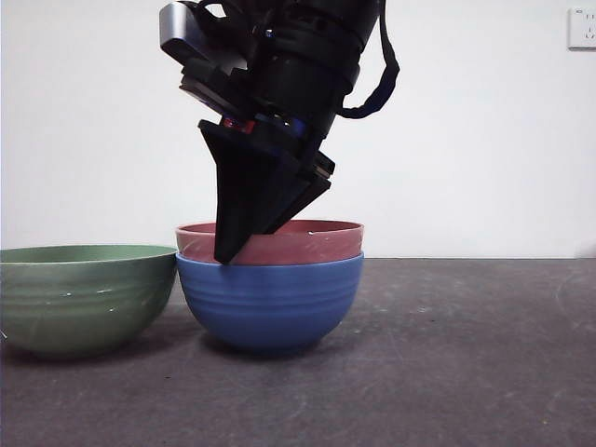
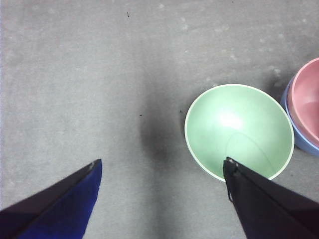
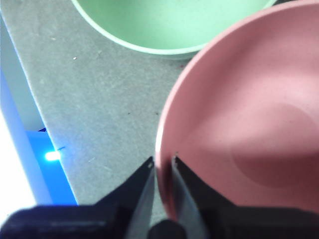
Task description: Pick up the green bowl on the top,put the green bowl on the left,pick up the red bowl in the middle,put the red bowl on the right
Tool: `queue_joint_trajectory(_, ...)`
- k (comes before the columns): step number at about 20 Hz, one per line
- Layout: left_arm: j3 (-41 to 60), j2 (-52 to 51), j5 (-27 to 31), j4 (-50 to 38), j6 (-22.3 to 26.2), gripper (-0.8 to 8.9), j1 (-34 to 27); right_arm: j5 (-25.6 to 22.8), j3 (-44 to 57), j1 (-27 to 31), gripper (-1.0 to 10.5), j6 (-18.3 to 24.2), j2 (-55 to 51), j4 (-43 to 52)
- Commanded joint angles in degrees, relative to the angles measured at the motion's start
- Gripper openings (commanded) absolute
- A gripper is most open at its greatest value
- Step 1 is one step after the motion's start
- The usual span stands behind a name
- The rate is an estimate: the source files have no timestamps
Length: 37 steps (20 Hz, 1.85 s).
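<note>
The green bowl (image 1: 84, 293) stands alone on the table at the left; it also shows in the left wrist view (image 2: 239, 129) and the right wrist view (image 3: 169, 25). The red bowl (image 1: 307, 242) sits nested in the blue ridged bowl (image 1: 270, 303) in the middle. My right gripper (image 1: 226, 253) comes down from above and is shut on the red bowl's (image 3: 249, 124) left rim, one jaw inside and one outside (image 3: 162, 162). My left gripper (image 2: 162, 162) is open and empty, high above the table beside the green bowl. The red bowl's edge (image 2: 306, 99) shows there too.
The green bowl nearly touches the blue bowl's left side. The dark grey table (image 1: 466, 354) stretches bare to the right of the stack. A white wall with an outlet (image 1: 582, 28) stands behind. The table's edge (image 3: 30, 119) shows in the right wrist view.
</note>
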<state>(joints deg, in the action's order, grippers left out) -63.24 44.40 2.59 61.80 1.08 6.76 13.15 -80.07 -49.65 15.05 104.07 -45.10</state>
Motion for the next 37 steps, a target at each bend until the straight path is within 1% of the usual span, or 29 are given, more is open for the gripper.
queue_joint_trajectory(1,0.2,-0.2,0.0,-0.5,0.7,4.08,-0.1,0.0,0.1,-0.4,-0.2,1.0,0.3,0.0)
queue_joint_trajectory(4,0.2,-0.2,0.0,-0.8,0.7,4.08,-0.1,-0.6,0.1,-0.7,-0.2,1.2,0.2,0.0)
queue_joint_trajectory(6,0.2,-0.1,0.0,-0.9,0.7,4.08,-0.1,-3.2,0.1,-0.8,-0.2,1.5,-0.5,0.1)
queue_joint_trajectory(8,0.2,0.1,0.0,-0.9,0.7,4.08,-0.1,-3.2,0.1,-0.8,-0.2,1.6,-1.4,0.1)
queue_joint_trajectory(9,0.2,0.1,0.0,-1.0,0.7,4.08,-0.1,-3.4,0.1,-0.8,-0.2,1.6,-2.0,0.1)
queue_joint_trajectory(11,0.2,0.1,0.0,-1.3,0.7,4.08,-0.1,-5.8,0.1,-0.9,-0.2,1.6,-3.7,0.3)
queue_joint_trajectory(15,0.2,0.1,0.0,-1.4,0.7,4.08,-0.1,-6.9,0.1,-0.7,-0.2,1.6,-8.1,0.7)
queue_joint_trajectory(18,0.2,0.1,0.0,-1.6,0.7,4.08,-0.1,-11.8,0.1,-0.7,-0.2,1.5,-11.6,0.7)
queue_joint_trajectory(19,0.2,0.1,0.0,-1.7,0.7,4.08,-0.1,-14.4,0.1,-0.7,-0.2,1.0,-13.1,0.5)
queue_joint_trajectory(20,0.2,0.1,0.0,-1.7,0.7,4.08,-0.1,-17.5,0.1,-0.7,-0.2,0.6,-14.3,0.1)
queue_joint_trajectory(21,0.2,0.1,0.0,-1.7,0.7,4.08,-0.1,-22.5,0.1,-0.6,-0.2,-0.3,-16.0,-1.2)
queue_joint_trajectory(22,0.2,0.1,0.0,-1.7,0.7,4.08,-0.1,-26.5,0.1,-0.3,-0.2,-0.8,-17.4,-2.8)
queue_joint_trajectory(23,0.2,0.1,0.0,-1.7,0.7,4.08,-0.1,-29.8,0.1,0.6,-0.2,-2.3,-19.0,-5.3)
queue_joint_trajectory(24,0.2,0.1,0.0,-1.7,0.7,4.08,-0.1,-31.0,0.1,1.8,-0.2,-4.1,-20.3,-7.7)
queue_joint_trajectory(26,0.2,0.1,0.0,-1.8,0.7,4.08,-0.1,-31.3,1.4,5.6,-0.2,-7.6,-22.8,-11.5)
queue_joint_trajectory(29,0.2,0.1,0.0,-1.8,0.7,4.08,-0.1,-30.9,9.1,10.4,-0.2,-9.3,-26.8,-10.2)
queue_joint_trajectory(30,0.2,0.1,0.0,-1.9,0.7,4.08,-0.1,-29.3,11.5,11.3,-0.2,-9.3,-27.3,-8.9)
queue_joint_trajectory(31,0.2,0.1,-0.1,-2.3,0.7,4.08,-0.1,-26.0,14.2,12.3,-0.2,-9.8,-27.4,-6.6)
queue_joint_trajectory(33,0.2,0.1,-0.1,-2.7,0.7,4.08,-0.1,-21.2,18.7,13.3,-0.2,-10.2,-27.2,-1.1)
queue_joint_trajectory(35,0.2,0.1,-0.1,-2.8,0.7,4.08,-0.1,-17.6,22.4,13.2,-0.2,-11.1,-26.2,4.9)
queue_joint_trajectory(36,0.2,0.1,-0.1,-2.8,0.7,4.08,-0.1,-16.3,23.4,13.2,-0.2,-11.4,-25.2,6.6)
queue_joint_trajectory(37,0.2,0.1,-0.1,-2.8,0.7,4.08,-0.1,-16.0,24.0,13.2,-0.2,-11.6,-24.1,7.5)
